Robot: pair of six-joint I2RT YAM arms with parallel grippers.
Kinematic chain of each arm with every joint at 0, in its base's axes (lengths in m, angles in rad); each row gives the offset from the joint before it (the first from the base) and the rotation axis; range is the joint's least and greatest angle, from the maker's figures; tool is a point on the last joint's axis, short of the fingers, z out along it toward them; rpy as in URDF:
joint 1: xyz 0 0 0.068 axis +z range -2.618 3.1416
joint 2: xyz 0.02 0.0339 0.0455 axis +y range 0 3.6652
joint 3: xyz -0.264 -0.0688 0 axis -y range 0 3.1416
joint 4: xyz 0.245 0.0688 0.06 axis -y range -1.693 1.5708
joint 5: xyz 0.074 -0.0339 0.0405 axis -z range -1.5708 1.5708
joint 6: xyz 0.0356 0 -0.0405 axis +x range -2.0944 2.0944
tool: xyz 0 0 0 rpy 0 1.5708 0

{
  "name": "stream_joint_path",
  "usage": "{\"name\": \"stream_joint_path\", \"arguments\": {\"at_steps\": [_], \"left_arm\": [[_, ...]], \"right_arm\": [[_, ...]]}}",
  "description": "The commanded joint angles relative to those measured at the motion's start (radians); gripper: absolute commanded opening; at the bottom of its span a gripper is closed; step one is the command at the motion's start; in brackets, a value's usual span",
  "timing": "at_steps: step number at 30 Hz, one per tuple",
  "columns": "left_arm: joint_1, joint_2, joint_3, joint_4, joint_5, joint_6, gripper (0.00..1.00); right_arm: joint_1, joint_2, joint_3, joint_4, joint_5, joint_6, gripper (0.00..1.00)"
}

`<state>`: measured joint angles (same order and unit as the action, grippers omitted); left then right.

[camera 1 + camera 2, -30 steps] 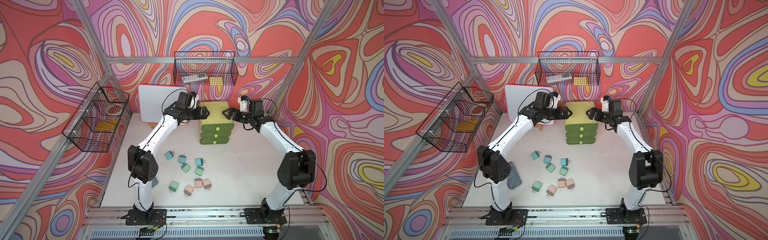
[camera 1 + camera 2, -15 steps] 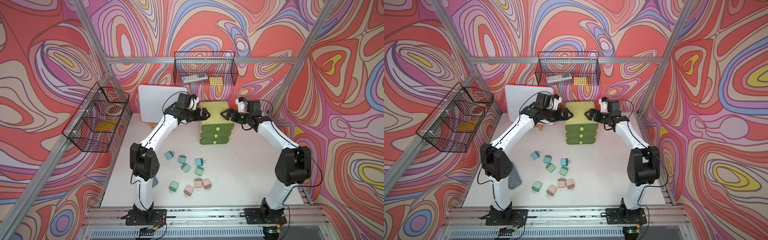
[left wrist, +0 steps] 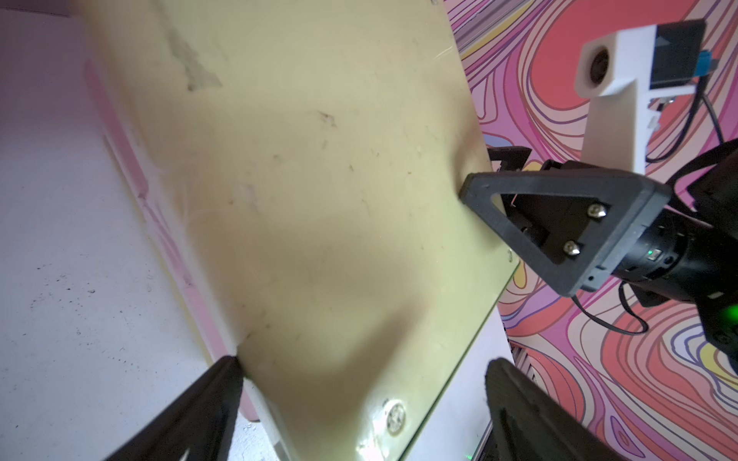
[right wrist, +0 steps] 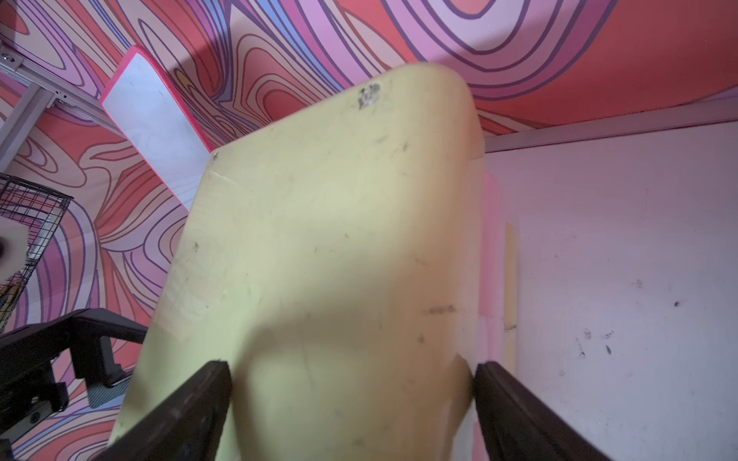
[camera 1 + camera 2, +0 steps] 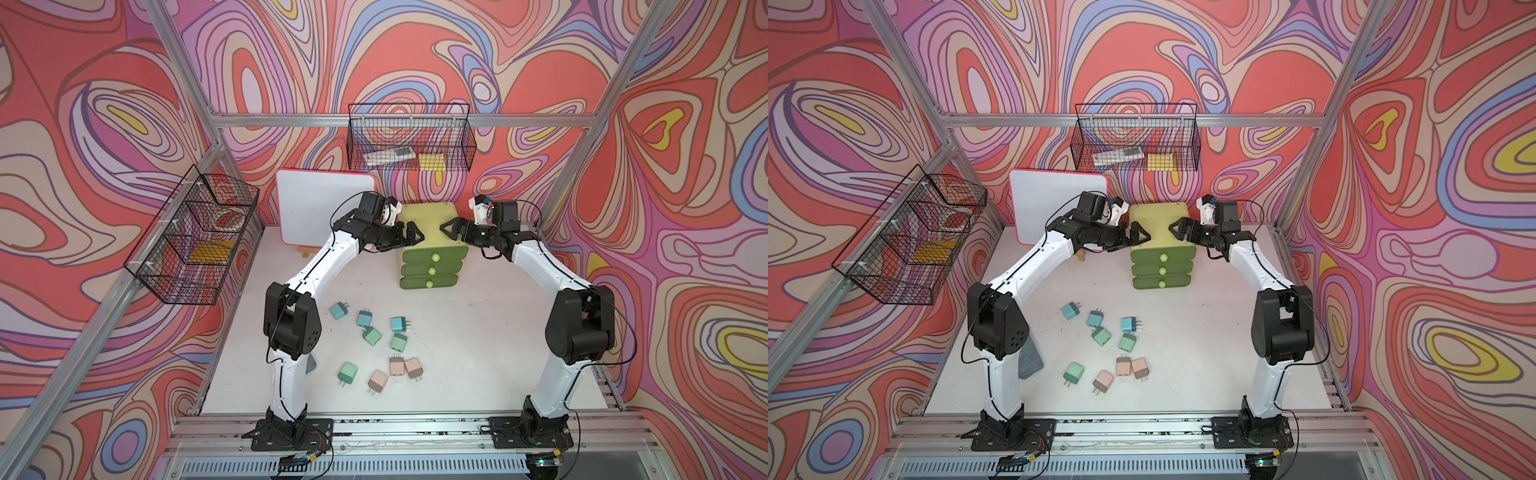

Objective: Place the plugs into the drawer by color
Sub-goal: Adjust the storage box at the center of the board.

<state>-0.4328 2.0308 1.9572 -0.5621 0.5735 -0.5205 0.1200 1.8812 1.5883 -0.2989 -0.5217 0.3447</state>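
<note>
The drawer (image 5: 430, 222) (image 5: 1158, 222), a pale yellow-green chest with three olive fronts and ball knobs, all pushed in, stands at the back middle. My left gripper (image 5: 409, 237) (image 3: 363, 365) is open at its left top edge, with the top's corner between the fingers. My right gripper (image 5: 446, 227) (image 4: 351, 367) is open at the right top edge, its fingertips against or just off the chest (image 4: 319, 239). On the table in front lie the plugs: three blue (image 5: 364, 319), three green (image 5: 371, 336) and three pink (image 5: 397, 365).
A pink-rimmed whiteboard (image 5: 324, 208) leans on the back wall, left of the chest. Black wire baskets hang on the back wall (image 5: 409, 143) and the left wall (image 5: 195, 241). A grey pad (image 5: 1030, 361) lies by the left arm's base.
My right gripper has barely moved, still at the chest's right edge. The left gripper has shifted slightly toward the chest. The chest and the plugs have not moved.
</note>
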Motion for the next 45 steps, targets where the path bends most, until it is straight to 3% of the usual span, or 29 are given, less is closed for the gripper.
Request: {"name": "stream_joint_path", "arguments": {"at_steps": [1,12,18,23,29,33,45], "left_arm": [[-0.031,-0.033,-0.018,-0.015,0.051,0.009,0.91],[-0.066,-0.128,-0.094,-0.030,0.011,0.020,0.91],[-0.071,-0.144,-0.063,-0.096,-0.103,0.074,0.90],[-0.067,-0.110,0.095,-0.189,-0.235,0.110,0.90],[-0.065,-0.132,0.072,-0.166,-0.345,0.098,0.93],[-0.050,-0.118,0.069,-0.153,-0.343,0.067,0.93],[-0.029,-0.070,0.054,-0.117,-0.310,0.003,0.82]], "right_arm": [[0.052,0.033,0.047,-0.035,-0.060,-0.048,0.96],[0.106,0.092,0.175,-0.134,-0.047,-0.133,0.95],[0.103,-0.002,0.224,-0.206,0.140,-0.176,0.98],[0.099,-0.181,0.074,-0.139,0.213,-0.069,0.97],[0.102,-0.418,-0.284,0.050,0.213,0.149,0.93],[0.104,-0.498,-0.442,0.180,0.189,0.250,0.90],[0.104,-0.410,-0.430,0.237,0.105,0.261,0.88]]}}
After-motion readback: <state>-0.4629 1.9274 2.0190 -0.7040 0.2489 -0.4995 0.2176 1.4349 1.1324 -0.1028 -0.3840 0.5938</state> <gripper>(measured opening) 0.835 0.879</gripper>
